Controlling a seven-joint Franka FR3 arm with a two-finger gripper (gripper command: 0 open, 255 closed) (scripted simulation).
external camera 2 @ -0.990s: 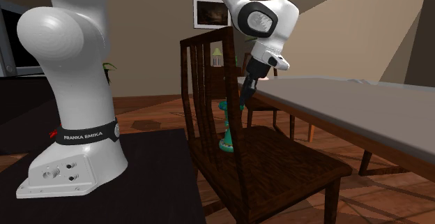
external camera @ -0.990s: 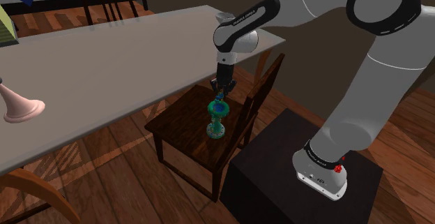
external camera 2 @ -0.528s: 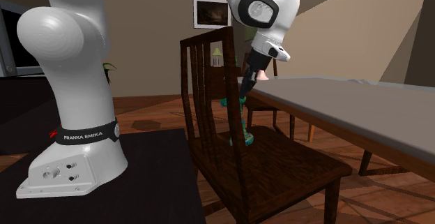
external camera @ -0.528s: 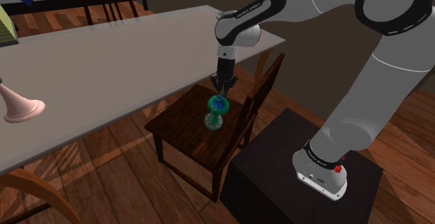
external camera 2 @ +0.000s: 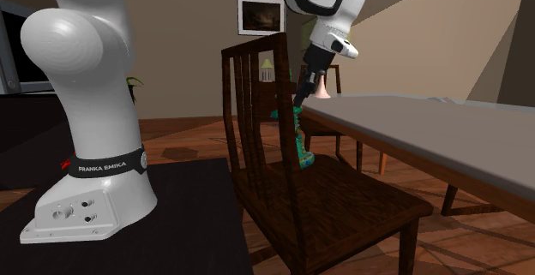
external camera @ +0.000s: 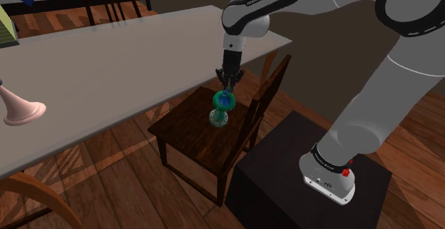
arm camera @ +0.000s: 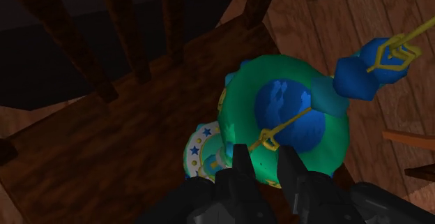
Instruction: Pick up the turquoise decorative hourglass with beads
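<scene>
The black band (external camera 2: 110,167) round the foot of the arm (external camera: 389,85) is carrying white letters that read FRANKA EMIKA in the second exterior view. Fainter lettering is running along the forearm in the shoulder view, too small to read.

The arm is rising from the stand (external camera: 278,170) behind the chair (external camera: 189,131), bending over the chair's back and pointing its wrist almost straight down at the seat. The gripper (external camera: 227,85) is hanging above the middle of the seat, on the side of the chair nearest the table (external camera: 107,70).

The fingers (arm camera: 242,163) are standing close together, clamped on the rim of the hourglass (arm camera: 293,118)'s green top disc, where a gold cord is crossing the blue centre. The hourglass is hanging directly under the gripper, over the chair seat, and is tilting, so that its starred lower disc is showing off to one side of the top disc in the wrist view. Whether that lower end is touching the seat I cannot tell. A blue bead (arm camera: 369,65) on the cord is sticking out past the top disc, away from the chair's back.

In the second exterior view the hourglass (external camera 2: 298,140) is showing just past the chair's back slats, with the gripper (external camera 2: 299,95) above it.
</scene>
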